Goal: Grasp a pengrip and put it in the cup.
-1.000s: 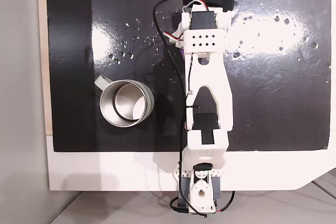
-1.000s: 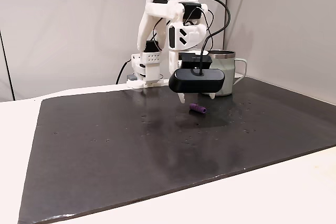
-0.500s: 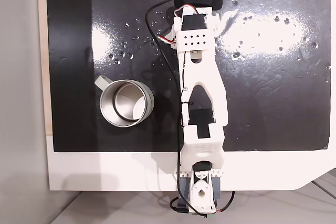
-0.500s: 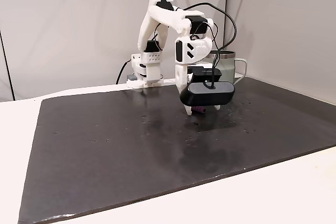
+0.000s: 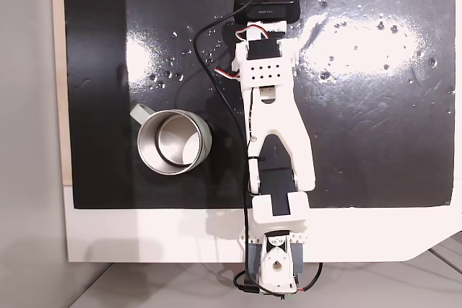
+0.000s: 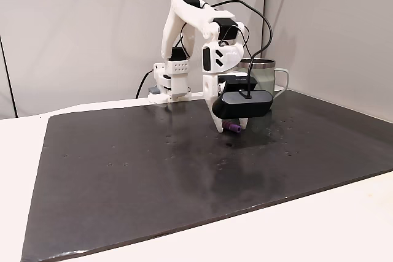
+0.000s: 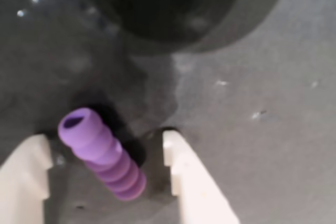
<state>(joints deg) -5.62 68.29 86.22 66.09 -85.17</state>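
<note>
Nearest the wrist camera, the tool (image 7: 105,153) stands with its two pale fingertips (image 7: 181,171) set wide apart on the dark mat, and the purple ribbed pengrip (image 7: 102,153) lies between them, slanted, its open end pointing up-left in that view; it sits closer to the left fingertip, and whether it touches either one cannot be told. The likeliest trouble from here is that the jaws close on a slanted, stubby rubber cylinder: pressed off-centre, it could roll or squirt out from between the tips, and the shiny mat would let it slide. If the tips ride too high, they may pinch only the ribs and lose it on the lift. In the side fixed view the pengrip (image 6: 234,128) shows just under the black webcam (image 6: 242,104) that rides on the wrist, with the tool (image 6: 228,128) down at the mat. The arm (image 5: 273,117) reaches out from its base at the near edge of the tabletop (image 5: 144,236), stretched straight toward the far side with the wrist bent downward. The cup (image 5: 173,142) stands upright, well apart to the left of the arm in the overhead fixed view, nearer the base than the tool, handle pointing far-left; the carry would have to swing back and left.
</note>
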